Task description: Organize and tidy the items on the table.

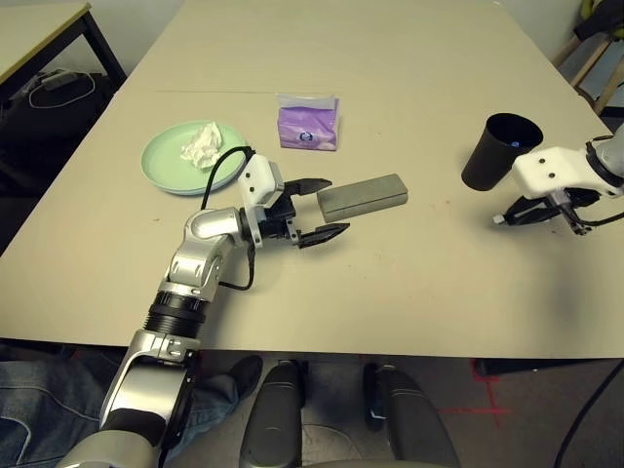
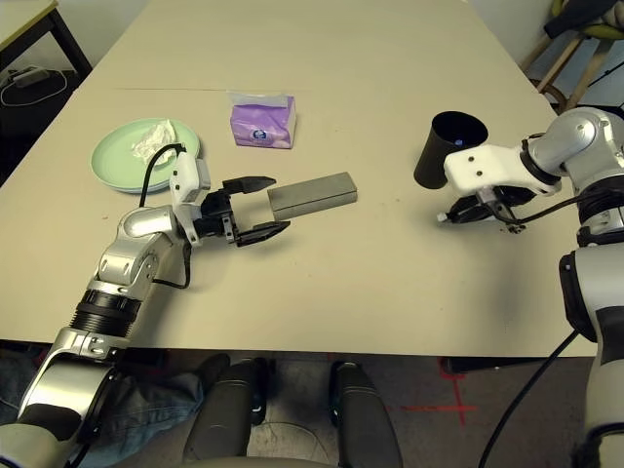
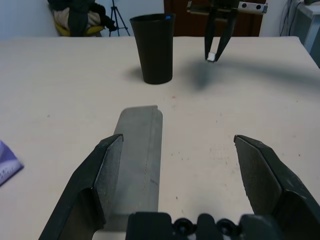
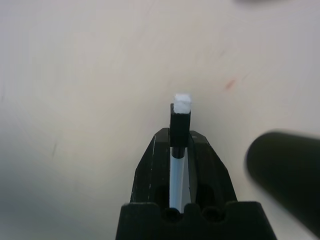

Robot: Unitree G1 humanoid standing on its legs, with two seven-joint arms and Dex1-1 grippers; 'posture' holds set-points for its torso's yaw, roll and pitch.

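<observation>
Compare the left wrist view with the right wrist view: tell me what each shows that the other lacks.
Left wrist alone: the open left gripper beside the glasses case, and a corner of the purple tissue pack. Right wrist alone: the thin white pen running between the fingers of the shut right gripper. Both: the black cup, the pen's tip, and the table.

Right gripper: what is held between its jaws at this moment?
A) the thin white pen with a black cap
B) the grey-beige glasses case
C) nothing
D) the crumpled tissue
A: in the right wrist view the right gripper has its jaws shut on the pen, whose black cap pokes out past the tips.
</observation>
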